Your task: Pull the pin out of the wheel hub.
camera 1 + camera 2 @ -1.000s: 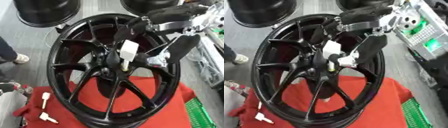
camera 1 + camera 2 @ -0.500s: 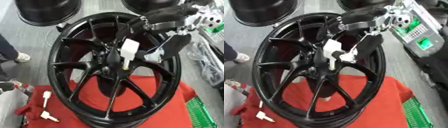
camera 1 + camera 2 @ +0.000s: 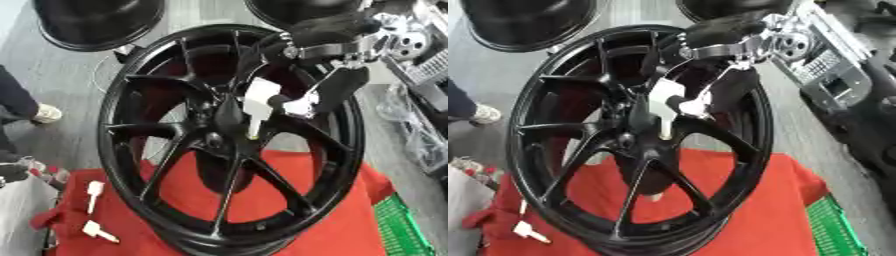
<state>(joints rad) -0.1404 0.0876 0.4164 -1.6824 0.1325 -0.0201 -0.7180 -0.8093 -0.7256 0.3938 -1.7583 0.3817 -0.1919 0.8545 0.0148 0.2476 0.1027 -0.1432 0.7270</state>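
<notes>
White pin (image 3: 258, 102) pinched by right hand (image 3: 325, 95) over wheel hub (image 3: 214, 139).

No readable text, label, brand, number or sign anywhere: none on the wheel (image 3: 219, 150), none on the pin (image 3: 258, 102), none on the red cloth (image 3: 350, 220)
</notes>
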